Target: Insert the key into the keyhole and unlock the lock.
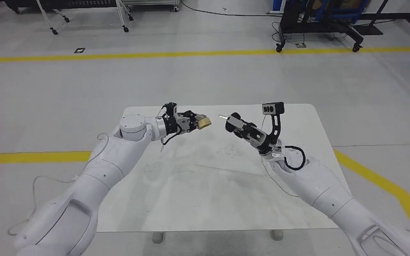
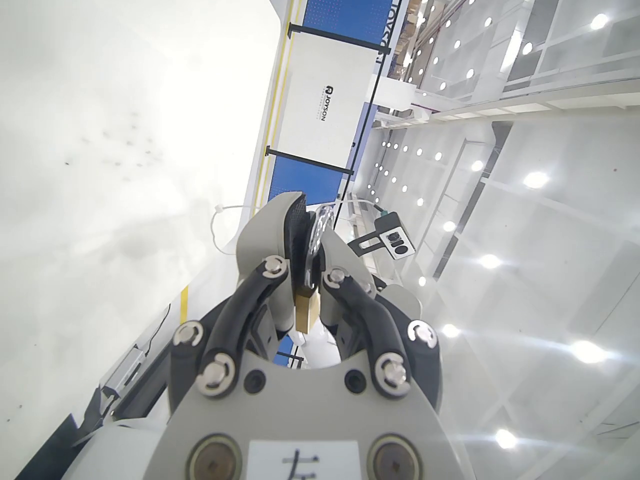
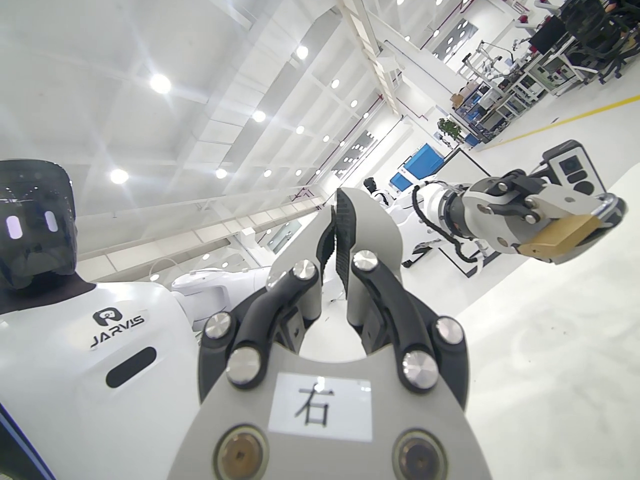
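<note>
Now, the right gripper point(image 1: 230, 120) is shut tight, and a thin silver key point(image 1: 223, 116) seems to be pinched in its tips, though the key is too small in the top view for this to be sure. The key is pointed out from the tips, across toward the other arm. Off to one side of its end and lower down, the lock point(image 1: 204, 121) is found, with a wide gap left between the two. They are not touching yet. Both are held up in the air over the far part of the table point(image 1: 192, 192). The lock is held by the left gripper point(image 1: 193, 120), which is closed on it. The long line of the key slants upward and is not aimed at the lock, so the right hand must still come down and turn a good deal to bring them together. The lock is a small block of gold-coloured brass with a shiny silver loop. Its brass end is turned toward the key in the top view. The keyhole itself cannot be made out, so it cannot be told just where the key must go in.
</note>
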Robot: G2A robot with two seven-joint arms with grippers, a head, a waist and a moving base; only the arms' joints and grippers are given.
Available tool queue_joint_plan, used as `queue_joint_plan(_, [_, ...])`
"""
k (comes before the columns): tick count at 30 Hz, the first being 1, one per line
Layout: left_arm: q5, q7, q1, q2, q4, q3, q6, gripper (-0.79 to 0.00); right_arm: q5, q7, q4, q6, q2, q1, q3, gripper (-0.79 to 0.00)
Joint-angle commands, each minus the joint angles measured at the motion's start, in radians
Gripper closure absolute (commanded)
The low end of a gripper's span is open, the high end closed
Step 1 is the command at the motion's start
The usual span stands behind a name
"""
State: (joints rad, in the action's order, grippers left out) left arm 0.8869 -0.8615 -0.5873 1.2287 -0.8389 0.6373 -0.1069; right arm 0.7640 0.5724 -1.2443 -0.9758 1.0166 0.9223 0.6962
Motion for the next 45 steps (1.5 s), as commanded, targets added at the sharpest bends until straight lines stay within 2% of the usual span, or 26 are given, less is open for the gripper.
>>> queue_joint_plan(1, [0.001,-0.001,0.0,0.0,0.0,0.0,-0.001,0.0,0.0,0.0,0.0,0.0,0.0,0.0,0.0,0.0])
queue_joint_plan(11, [0.001,-0.001,0.0,0.0,0.0,0.0,-0.001,0.0,0.0,0.0,0.0,0.0,0.0,0.0,0.0,0.0])
queue_joint_plan(13, [-0.025,0.029,-0.01,-0.001,-0.007,-0.001,-0.002,0.0,-0.027,-0.006,-0.003,0.011,0.0,-0.002,0.008,0.0])
queue_joint_plan(16, [-0.061,0.041,-0.029,-0.006,-0.028,0.003,-0.034,0.0,-0.199,-0.051,-0.01,0.022,-0.004,-0.004,0.047,0.0])
queue_joint_plan(18, [-0.111,0.039,-0.032,-0.01,-0.042,-0.003,-0.067,0.0,-0.285,-0.08,-0.02,-0.012,-0.007,0.017,0.072,0.0])
queue_joint_plan(21, [-0.132,0.028,-0.043,-0.012,-0.061,-0.001,-0.119,0.0,-0.591,-0.136,-0.017,0.013,-0.018,0.021,0.138,0.0])
queue_joint_plan(25, [-0.107,-0.004,-0.055,-0.012,-0.07,0.016,-0.181,0.0,-0.99,-0.265,-0.126,0.053,-0.033,0.082,0.24,0.0])
queue_joint_plan(28, [-0.086,-0.021,-0.059,-0.01,-0.07,0.027,-0.228,0.0,-1.289,-0.349,-0.259,0.058,-0.05,0.152,0.324,0.0])
queue_joint_plan(32, [-0.041,-0.014,-0.07,-0.003,-0.065,0.044,-0.274,0.0,-1.561,-0.429,-0.414,0.101,-0.072,0.266,0.428,0.0])
queue_joint_plan(35, [0.022,0.017,-0.079,0.006,-0.061,0.065,-0.296,0.0,-1.608,-0.455,-0.486,0.152,-0.079,0.34,0.468,0.0])
queue_joint_plan(45, [0.023,0.025,-0.079,0.008,-0.063,0.066,-0.296,0.0,-1.608,-0.455,-0.486,0.152,-0.079,0.34,0.468,0.0])
